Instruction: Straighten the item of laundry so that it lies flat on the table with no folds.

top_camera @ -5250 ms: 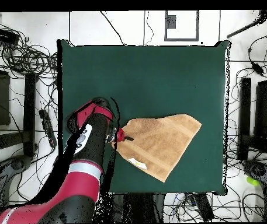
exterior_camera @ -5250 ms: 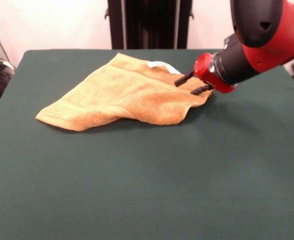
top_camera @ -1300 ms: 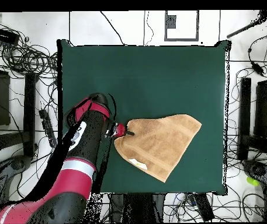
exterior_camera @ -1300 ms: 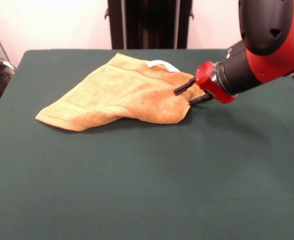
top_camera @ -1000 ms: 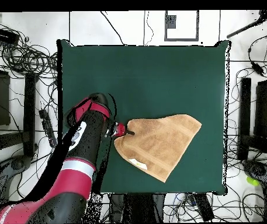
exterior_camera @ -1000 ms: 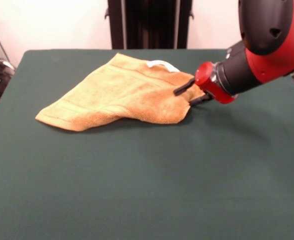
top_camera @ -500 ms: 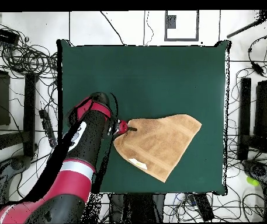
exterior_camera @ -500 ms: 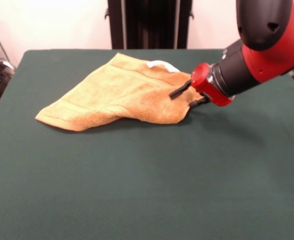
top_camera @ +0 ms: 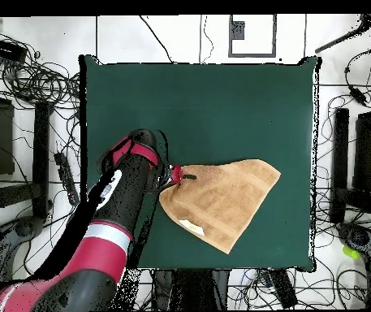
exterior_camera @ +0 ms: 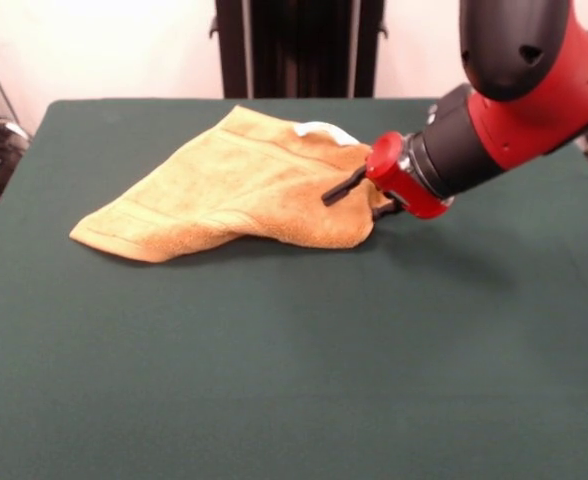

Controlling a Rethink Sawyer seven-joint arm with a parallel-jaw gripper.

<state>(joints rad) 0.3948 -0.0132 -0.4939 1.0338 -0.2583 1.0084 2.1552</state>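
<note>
- Over on the left of the front view, the towel (exterior_camera: 239, 185) sits folded into a rough triangle on the green surface (exterior_camera: 274, 360), toward the far side, its long axis running from the near-left tip up toward the right.
- White tag (exterior_camera: 322, 129) pokes out at the far edge.
- Right corner is where it matters: the gripper (exterior_camera: 359, 197) comes in low from the right, fingers apart, one above the corner and one below, so I'd guess a pinch there.
</note>
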